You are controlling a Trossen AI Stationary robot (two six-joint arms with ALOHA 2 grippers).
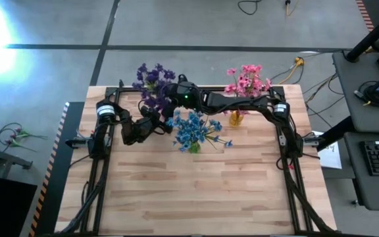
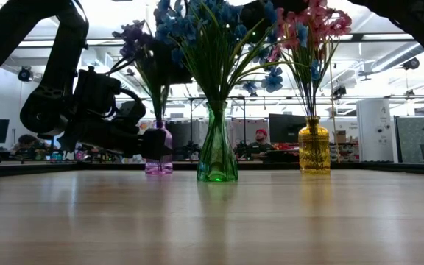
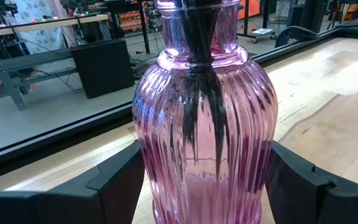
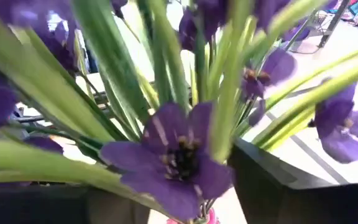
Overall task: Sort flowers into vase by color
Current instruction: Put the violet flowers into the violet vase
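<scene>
1. My left gripper (image 3: 197, 186) sits low at the back-left of the table, its two dark fingers (image 3: 114, 186) set around the ribbed body of the pink vase (image 3: 201, 124); they look to be touching the glass on both sides, so I read this as a wide steadying hold on the vase
2. My right gripper (image 1: 171, 92) reaches across from the right side and is up among the purple flowers (image 1: 151, 82), just above that same vase. In my right wrist view green stems and a purple blossom (image 4: 179, 158) fill the space between my fingers (image 4: 266, 180); I cannot tell whether I am gripping them or have let go
3. The purple stems run down through the neck into the pink vase, so that bunch seems seated where it belongs
4. The blue flowers (image 1: 193, 130) stand in the green vase (image 2: 217, 147) in the middle, and the pink flowers (image 1: 245, 80) stand in the yellow vase (image 2: 314, 147) to the right
5. On the wooden table (image 1: 196, 191) I see no loose sprigs lying about, so each colour appears to have its own vase
6. My judgement: the sorting is almost finished; what is left is to free my right fingers from the purple bunch without dragging stems out, then take my left gripper off the vase
</scene>
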